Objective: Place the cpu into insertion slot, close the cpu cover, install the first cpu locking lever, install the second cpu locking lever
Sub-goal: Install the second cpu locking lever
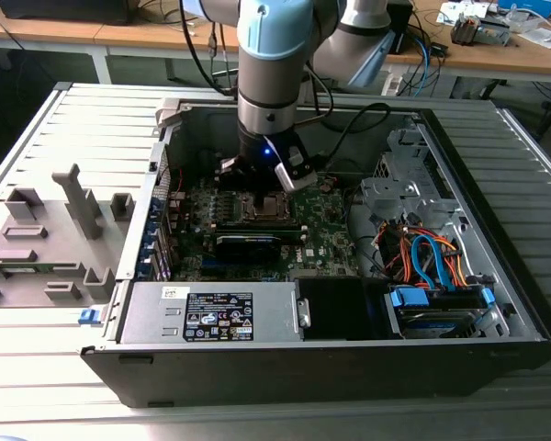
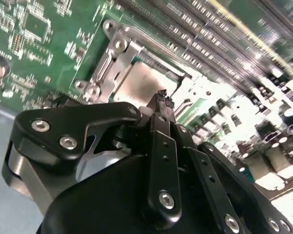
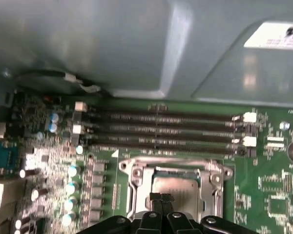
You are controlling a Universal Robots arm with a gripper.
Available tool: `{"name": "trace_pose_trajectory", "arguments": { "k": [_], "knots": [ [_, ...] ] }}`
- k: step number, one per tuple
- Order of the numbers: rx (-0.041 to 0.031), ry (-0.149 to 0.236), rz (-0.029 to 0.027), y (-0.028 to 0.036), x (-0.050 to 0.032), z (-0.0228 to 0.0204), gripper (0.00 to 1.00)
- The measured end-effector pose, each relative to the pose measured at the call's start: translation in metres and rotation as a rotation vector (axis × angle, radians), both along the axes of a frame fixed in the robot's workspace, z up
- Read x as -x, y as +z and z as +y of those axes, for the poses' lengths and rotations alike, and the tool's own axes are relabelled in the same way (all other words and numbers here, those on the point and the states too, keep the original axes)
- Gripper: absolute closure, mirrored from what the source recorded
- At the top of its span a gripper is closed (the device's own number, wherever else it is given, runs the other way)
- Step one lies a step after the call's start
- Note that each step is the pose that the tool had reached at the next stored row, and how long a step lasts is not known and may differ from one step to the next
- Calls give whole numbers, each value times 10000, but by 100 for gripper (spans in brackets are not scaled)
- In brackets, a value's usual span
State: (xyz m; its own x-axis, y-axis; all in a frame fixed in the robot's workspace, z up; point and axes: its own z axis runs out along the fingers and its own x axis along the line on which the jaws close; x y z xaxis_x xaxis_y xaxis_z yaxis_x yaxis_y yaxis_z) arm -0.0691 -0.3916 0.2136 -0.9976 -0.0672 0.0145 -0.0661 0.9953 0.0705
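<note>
Hand fingers are seen pressed together directly above the cpu, which is seated in the insertion slot under the cpu cover. Judged light, stiff and fragile, the cpu is best gripped by its edges.

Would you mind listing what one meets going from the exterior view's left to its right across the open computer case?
Grey plastic fixtures outside the case → motherboard with the gripper over the insertion slot → bundle of orange and blue cables → blue-tabbed drive.
</note>
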Motion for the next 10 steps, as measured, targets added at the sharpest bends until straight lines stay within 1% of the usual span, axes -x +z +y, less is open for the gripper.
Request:
{"name": "trace_pose_trajectory", "arguments": {
  "k": [1, 2, 3, 5, 8, 10],
  "knots": [
    [192, 1, 1, 2, -3, 10, 89],
    [323, 0, 1, 6, -7, 19, 89],
    [345, 1, 4, 15, -11, 20, 89],
    [346, -1, 2, 40, -13, 20, 89],
    [346, 0, 1, 99, -14, 20, 89],
    [346, 0, 2, 121, -14, 20, 89]
  ]
}}
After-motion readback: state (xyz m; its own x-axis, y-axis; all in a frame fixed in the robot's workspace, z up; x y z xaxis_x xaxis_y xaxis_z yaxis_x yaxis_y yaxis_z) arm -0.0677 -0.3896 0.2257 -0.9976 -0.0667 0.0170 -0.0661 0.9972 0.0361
